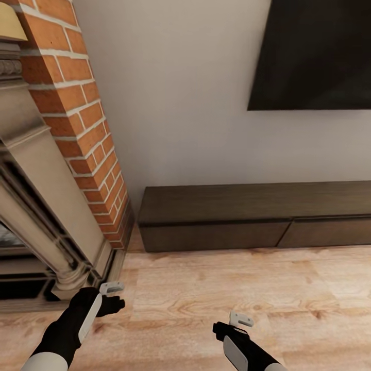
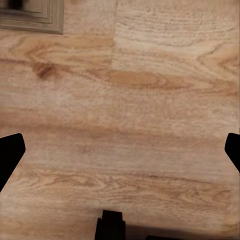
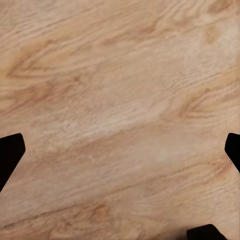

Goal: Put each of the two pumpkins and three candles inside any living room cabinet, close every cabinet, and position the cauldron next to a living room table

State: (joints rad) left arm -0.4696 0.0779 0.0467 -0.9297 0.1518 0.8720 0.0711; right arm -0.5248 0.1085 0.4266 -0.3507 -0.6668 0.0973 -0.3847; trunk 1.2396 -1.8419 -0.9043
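Note:
The cabinet (image 1: 247, 216) is a long, low, dark brown unit against the pale wall ahead, and the two drawer fronts I see sit flush and shut. The pumpkins, candles, cauldron and table are out of view. My left gripper (image 1: 110, 305) hangs low over the wooden floor near the fireplace base. In the left wrist view its black fingertips (image 2: 11, 150) stand far apart with bare floor between them. My right gripper (image 1: 228, 329) hovers over the floor closer to me, its fingertips (image 3: 10, 149) spread wide and holding nothing.
A brick chimney column (image 1: 77, 118) and a carved stone fireplace surround (image 1: 46, 216) fill the left side. A dark TV screen (image 1: 314, 51) hangs on the wall above the cabinet. Light wooden floor (image 1: 232, 288) stretches between me and the cabinet.

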